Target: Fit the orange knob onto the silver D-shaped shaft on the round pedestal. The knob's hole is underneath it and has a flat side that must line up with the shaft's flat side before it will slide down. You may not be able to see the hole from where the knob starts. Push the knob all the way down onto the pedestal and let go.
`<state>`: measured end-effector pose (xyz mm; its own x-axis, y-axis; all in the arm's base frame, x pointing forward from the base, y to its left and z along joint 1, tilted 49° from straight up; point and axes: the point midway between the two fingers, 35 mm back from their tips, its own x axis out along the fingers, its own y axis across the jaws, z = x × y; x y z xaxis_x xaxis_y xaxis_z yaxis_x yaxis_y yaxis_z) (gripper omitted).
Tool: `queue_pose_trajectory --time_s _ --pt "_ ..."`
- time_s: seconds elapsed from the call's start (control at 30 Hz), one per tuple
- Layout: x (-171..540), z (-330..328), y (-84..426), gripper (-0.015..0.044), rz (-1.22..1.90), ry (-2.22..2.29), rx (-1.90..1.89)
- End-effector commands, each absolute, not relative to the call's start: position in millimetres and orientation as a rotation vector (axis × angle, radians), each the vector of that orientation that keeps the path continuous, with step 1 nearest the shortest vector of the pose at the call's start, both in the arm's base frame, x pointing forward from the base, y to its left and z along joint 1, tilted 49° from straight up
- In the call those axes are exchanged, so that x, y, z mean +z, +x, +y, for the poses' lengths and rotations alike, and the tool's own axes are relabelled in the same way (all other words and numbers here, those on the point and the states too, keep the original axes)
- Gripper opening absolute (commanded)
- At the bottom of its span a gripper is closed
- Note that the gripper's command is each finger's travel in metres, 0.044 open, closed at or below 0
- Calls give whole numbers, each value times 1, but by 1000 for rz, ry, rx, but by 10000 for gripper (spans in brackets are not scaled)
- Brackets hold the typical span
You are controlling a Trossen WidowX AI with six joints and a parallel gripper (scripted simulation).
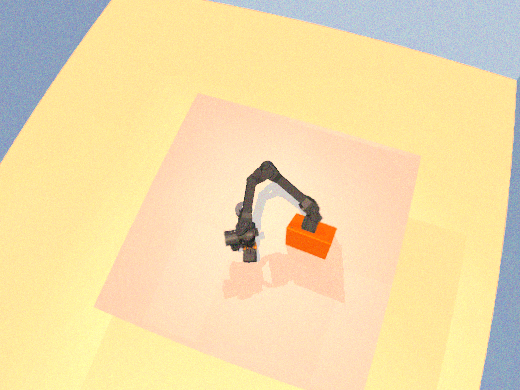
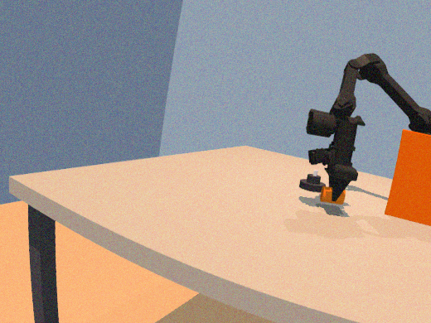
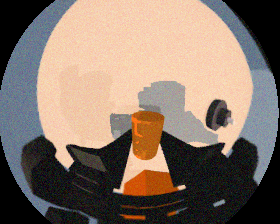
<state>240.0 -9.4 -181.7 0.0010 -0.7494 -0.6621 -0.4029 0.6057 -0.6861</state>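
The orange knob lies on its side, held between the fingertips of my gripper, low over the table. Its hole does not show. In the top view my gripper hides nearly all of it. My gripper is shut on the knob and points down. The dark round pedestal stands apart from the knob, at the right in the wrist view and just behind and left of the gripper in the exterior view. Its silver shaft points up; I cannot tell where its flat side faces.
The orange base block carries the arm, to the right of the gripper in the top and exterior views. The pale table runs under everything, with shadows of the arm and gripper on it.
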Motion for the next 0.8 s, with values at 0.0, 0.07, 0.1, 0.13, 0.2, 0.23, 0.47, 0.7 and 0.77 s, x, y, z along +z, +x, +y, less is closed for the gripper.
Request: queue_pose_trajectory --time_s 0.0,0.07,0.1,0.13,0.2,0.23,0.47,0.7,0.77 --pt "-182 -8 240 181 1630 -996 -331" --pt "-182 -8 240 181 1644 -1031 -294" --pt "-182 -8 240 181 1655 -1057 -266" --pt "-182 -8 240 181 1665 -1083 -238" --pt "-182 -8 240 181 1684 -1135 -181" --pt "-182 -8 240 181 1693 -1161 -152" --pt "-182 -8 240 181 1746 -1340 57" --pt "-182 -8 240 181 1756 -1381 108" --pt "-182 -8 240 181 1764 -1415 150"
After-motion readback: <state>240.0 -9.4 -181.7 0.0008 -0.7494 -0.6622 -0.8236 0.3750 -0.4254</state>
